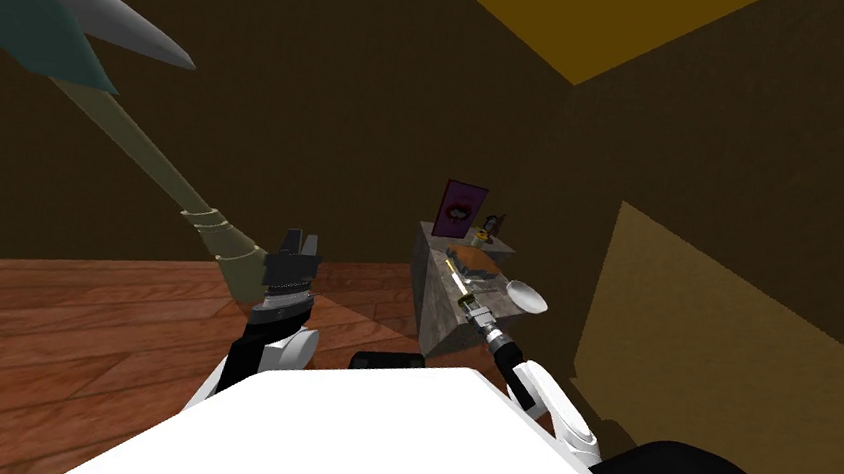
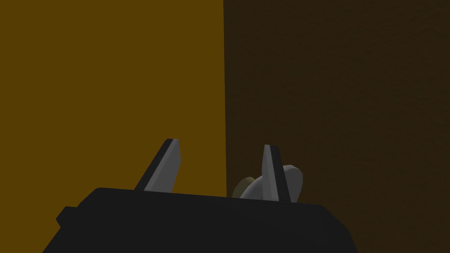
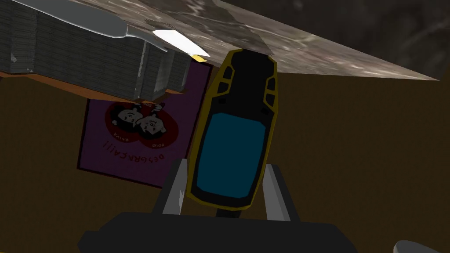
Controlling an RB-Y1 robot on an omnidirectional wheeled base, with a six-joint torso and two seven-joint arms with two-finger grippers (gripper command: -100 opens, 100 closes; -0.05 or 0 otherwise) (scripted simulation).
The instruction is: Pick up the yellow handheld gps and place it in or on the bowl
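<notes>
yellow-rimmed handheld gps (image 3: 233,140) with a black body and a blue screen is clamped between the two fingers of the right gripper (image 3: 225,166), its long axis running out along them, tip toward the mottled stone-look table (image 1: 435,316). the shallow white bowl (image 1: 525,297) sits at the table's near corner just beside that gripper, on its right, so the carry looks short and sideways. the left gripper (image 2: 220,144) hangs well apart, fingers spread on nothing.

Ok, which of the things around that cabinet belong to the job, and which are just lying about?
For the job: yellow GPS, gripped in the right hand; white bowl on the mottled grey cabinet.
Lying about: purple picture; grey block on an orange base; left hand, open and idle.
</notes>
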